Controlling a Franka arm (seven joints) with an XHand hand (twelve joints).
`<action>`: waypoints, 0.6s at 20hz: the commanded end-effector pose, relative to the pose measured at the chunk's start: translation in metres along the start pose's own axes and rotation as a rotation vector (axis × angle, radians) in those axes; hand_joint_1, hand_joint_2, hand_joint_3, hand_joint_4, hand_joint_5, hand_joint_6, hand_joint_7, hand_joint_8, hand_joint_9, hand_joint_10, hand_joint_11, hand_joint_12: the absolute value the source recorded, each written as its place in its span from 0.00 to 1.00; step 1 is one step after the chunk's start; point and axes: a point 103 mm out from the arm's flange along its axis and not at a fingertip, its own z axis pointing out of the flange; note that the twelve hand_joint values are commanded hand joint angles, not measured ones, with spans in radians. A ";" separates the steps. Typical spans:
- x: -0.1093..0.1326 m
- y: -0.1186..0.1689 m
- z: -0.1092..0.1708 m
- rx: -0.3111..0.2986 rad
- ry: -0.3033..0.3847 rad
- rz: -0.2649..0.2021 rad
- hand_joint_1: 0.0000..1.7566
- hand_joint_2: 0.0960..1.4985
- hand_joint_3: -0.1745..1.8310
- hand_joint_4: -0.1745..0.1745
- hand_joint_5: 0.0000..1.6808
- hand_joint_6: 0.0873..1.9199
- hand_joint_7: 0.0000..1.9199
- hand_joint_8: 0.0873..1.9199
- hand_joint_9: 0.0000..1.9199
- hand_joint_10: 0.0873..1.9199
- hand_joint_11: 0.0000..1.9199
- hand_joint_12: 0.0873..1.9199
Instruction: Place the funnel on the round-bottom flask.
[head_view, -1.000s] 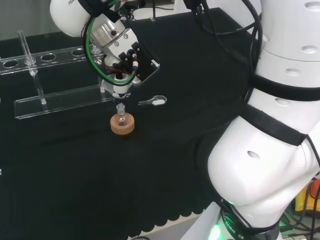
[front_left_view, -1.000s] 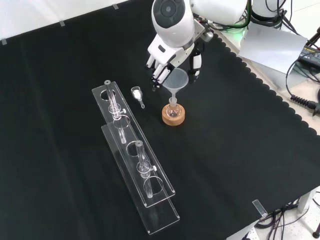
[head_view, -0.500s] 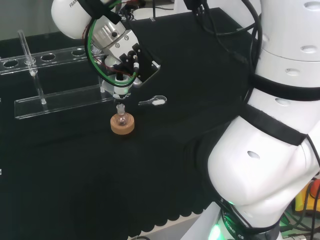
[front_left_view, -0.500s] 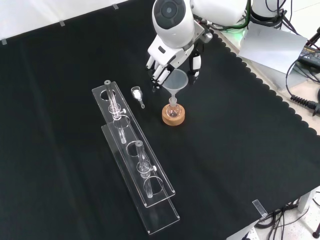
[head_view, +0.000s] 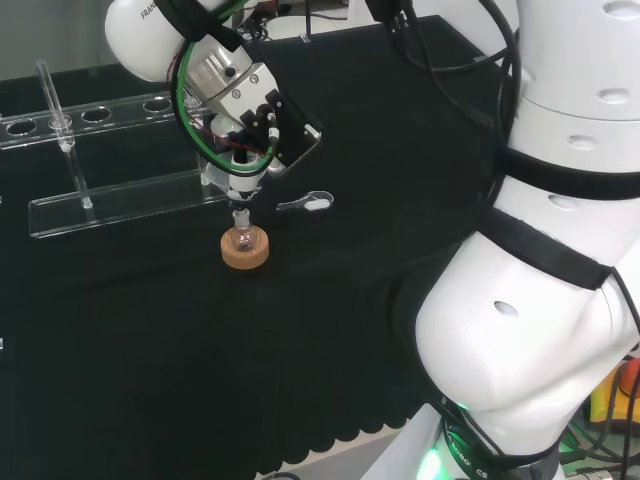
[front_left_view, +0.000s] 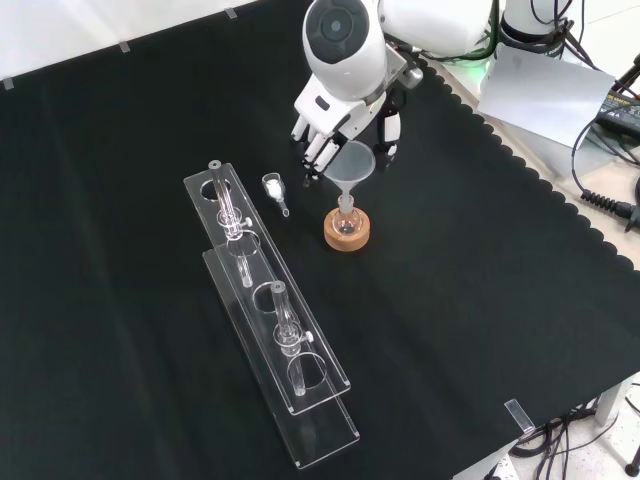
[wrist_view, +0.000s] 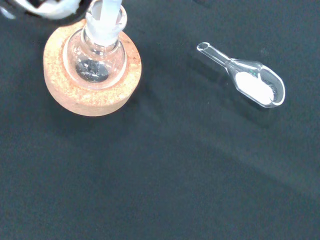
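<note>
Translucent plastic makes up the funnel (front_left_view: 352, 163), which sits with its stem in the neck of the round-bottom flask (front_left_view: 346, 219); the flask rests in a cork ring (front_left_view: 347, 233) on the bench (front_left_view: 480, 300). The robot hand (front_left_view: 322, 120) hangs just above and behind the funnel's cone in the front view, its fingers (front_left_view: 312, 150) holding the funnel by its rim and lowering it. The funnel is probably light, stiff and slippery, top-heavy on its thin stem, so the wide rim looks the safest place to take hold. Black cloth covers the bench and likely gives some grip under the cork. A small glass scoop (wrist_view: 248, 76) holding white powder lies near the flask, and one clear two-level rack with tubes stands well apart to the left in the front view, leaving open room around the flask.
</note>
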 end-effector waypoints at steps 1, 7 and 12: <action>0.000 0.001 0.001 0.002 0.003 0.002 0.48 0.43 0.38 0.41 0.27 0.19 0.26 0.31 0.53 0.23 0.36 0.58; 0.001 0.006 0.005 0.003 0.014 -0.009 0.47 0.43 0.38 0.39 0.24 0.18 0.25 0.31 0.51 0.23 0.36 0.58; 0.002 0.007 0.009 0.028 0.011 -0.004 0.46 0.43 0.38 0.38 0.23 0.15 0.24 0.32 0.49 0.24 0.35 0.59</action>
